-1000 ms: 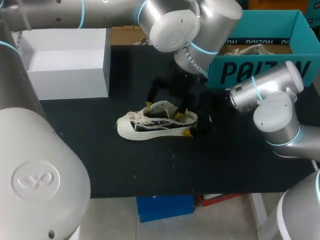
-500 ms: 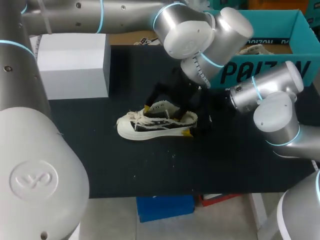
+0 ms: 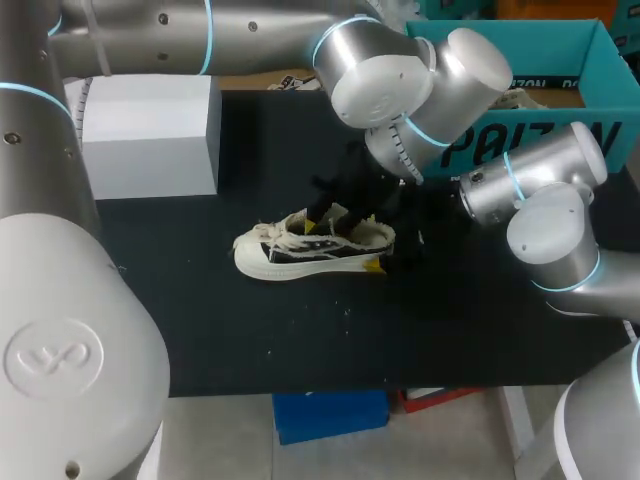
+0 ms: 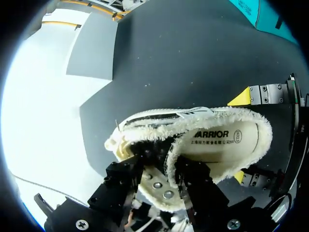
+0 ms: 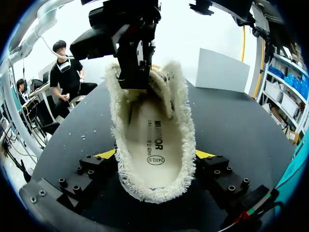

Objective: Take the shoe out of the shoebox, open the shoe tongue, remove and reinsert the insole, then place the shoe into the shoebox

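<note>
A low canvas shoe [image 3: 300, 250] is seen lying on its sole on the black surface [image 3: 300, 335], in front of the teal shoebox [image 3: 560, 140], toe towards the white box [image 3: 150, 130]. The upper is black, the edges are cream and heavily frayed, and the rubber sole is white.

Dark printed lettering and a round stamp are carried on the cream insole [image 5: 153, 140], which is seated inside the shoe. Large black lettering is printed on the shoebox's front wall. Something cream is seen lying inside the box but cannot be made out.

The right pincer [image 5: 155, 155] is clamped on the heel: one yellow tip is pressed against each side of the shoe, low down by the surface. The left pincer [image 4: 159, 181] is brought down from above onto the front of the shoe's opening, and its fingers [image 4: 126, 175] are closed on the shoe tongue [image 5: 154, 89], which is held raised above the insole. The shoe is thus gripped at both ends, outside the shoebox.
</note>
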